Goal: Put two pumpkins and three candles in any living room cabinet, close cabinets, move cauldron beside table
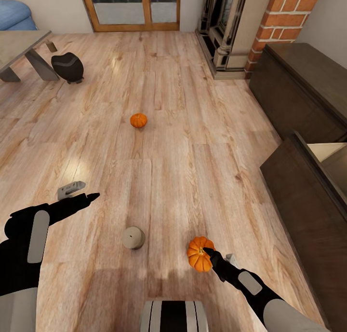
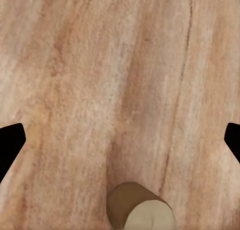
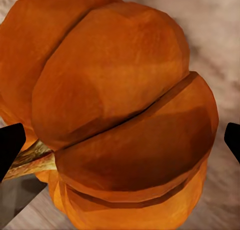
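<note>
Near pumpkin (image 1: pixel 200 254): on the wood floor (image 1: pixel 164 144) at about 5 o'clock in the head view, touching the tip of the right gripper (image 1: pixel 210 253). In the right wrist view the pumpkin (image 3: pixel 120 115) sits between the two fingertips, stem (image 3: pixel 35 157) pointing sideways.
Right gripper state: jaws apart, straddling the pumpkin; not yet clamped, as far as the wrist view shows.
Far pumpkin (image 1: pixel 138 120): alone on the floor near the centre, towards 12 o'clock from the robot, well apart from both arms.
Candle (image 1: pixel 133 238): standing on the floor at 6 o'clock, between the two arms; its end (image 2: pixel 142 210) shows in the left wrist view.
Left gripper (image 1: pixel 91 196): at 8 o'clock, hovering over bare floor, fingers spread wide, holding nothing.
Cabinet (image 1: pixel 299 88): along the 3 o'clock side; a drawer (image 1: pixel 327 151) stands open, pale inside.
Cauldron (image 1: pixel 67 67): at 10 o'clock, just beside the leg of the desk (image 1: pixel 19 45).
Handling, pumpkin: probably light and rigid, with a smooth ribbed skin that may roll or slip. Best hold is judged to be across the widest part, pads seated in opposite rib grooves, not on the thin stem.
Handling, candle: likely stiff, light, prone to rolling; grip across the curved side.
</note>
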You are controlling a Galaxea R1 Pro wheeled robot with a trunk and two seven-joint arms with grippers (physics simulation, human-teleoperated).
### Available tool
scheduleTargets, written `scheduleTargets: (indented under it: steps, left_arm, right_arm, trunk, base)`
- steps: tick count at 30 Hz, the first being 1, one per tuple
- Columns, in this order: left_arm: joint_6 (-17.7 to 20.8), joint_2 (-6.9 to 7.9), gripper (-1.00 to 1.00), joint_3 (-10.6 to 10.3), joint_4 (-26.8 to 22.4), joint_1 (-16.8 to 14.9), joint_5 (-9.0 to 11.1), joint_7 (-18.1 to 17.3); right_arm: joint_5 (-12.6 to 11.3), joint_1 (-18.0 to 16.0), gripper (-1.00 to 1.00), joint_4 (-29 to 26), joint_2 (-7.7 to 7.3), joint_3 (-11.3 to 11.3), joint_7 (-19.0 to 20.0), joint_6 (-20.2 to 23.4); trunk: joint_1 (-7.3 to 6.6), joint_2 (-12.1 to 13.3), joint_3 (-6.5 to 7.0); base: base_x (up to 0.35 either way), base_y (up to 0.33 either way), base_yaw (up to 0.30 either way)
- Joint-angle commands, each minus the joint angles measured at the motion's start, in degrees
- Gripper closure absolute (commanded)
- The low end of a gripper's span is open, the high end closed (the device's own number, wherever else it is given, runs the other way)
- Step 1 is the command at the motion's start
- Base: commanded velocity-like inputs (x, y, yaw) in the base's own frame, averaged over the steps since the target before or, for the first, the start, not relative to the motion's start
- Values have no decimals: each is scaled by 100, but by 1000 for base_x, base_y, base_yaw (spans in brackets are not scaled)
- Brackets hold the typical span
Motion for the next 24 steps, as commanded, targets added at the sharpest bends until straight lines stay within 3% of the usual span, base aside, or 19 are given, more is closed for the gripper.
scheduleTargets:
  steps: [1,10,11,24]
  left_arm:
    - [26,-2,-100,9,-2,-4,-46,-57]
    - [25,-1,-100,9,-3,-4,-46,-57]
    - [25,-1,-100,9,-3,-4,-46,-57]
    - [25,-1,-100,9,-5,-4,-46,-57]
  right_arm:
    - [64,3,-100,25,-2,48,-183,7]
    - [63,3,-100,25,-2,49,-185,13]
    - [63,3,100,25,-2,49,-185,13]
    - [63,3,100,7,6,50,-181,30]
  trunk:
    - [1,-1,-4]
    - [1,-1,-4]
    - [1,-1,-4]
    - [1,-1,-4]
  base:
    - [0,2,0]
    - [0,0,0]
    - [0,0,0]
    - [0,0,0]
